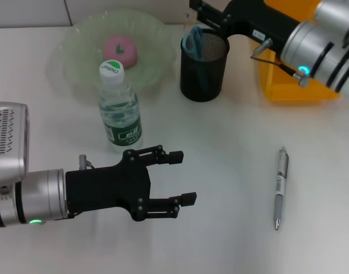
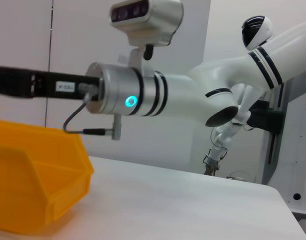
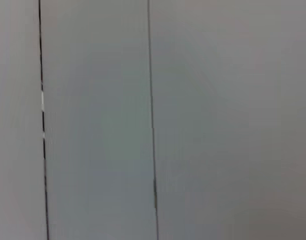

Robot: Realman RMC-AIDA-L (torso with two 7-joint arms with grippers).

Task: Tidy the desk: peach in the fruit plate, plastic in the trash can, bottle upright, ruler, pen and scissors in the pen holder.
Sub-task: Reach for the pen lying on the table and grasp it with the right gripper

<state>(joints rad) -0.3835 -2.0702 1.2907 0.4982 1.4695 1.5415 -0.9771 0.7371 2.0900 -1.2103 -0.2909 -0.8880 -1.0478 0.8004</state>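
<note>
A pink peach (image 1: 120,49) lies in the pale green fruit plate (image 1: 77,60) at the back. A clear water bottle (image 1: 120,108) with a white cap stands upright in front of the plate. The black mesh pen holder (image 1: 204,68) holds blue-handled scissors (image 1: 193,41). A silver pen (image 1: 281,185) lies on the desk at the right. My left gripper (image 1: 186,177) is open and empty, low over the desk just in front of the bottle. My right gripper (image 1: 204,14) hovers over the holder's far rim, fingers slightly apart, holding nothing. Ruler and plastic are out of view.
An orange bin (image 1: 300,85) stands at the back right, under my right arm; it also shows in the left wrist view (image 2: 38,175) with the right arm (image 2: 143,95) above it. The right wrist view shows only a wall.
</note>
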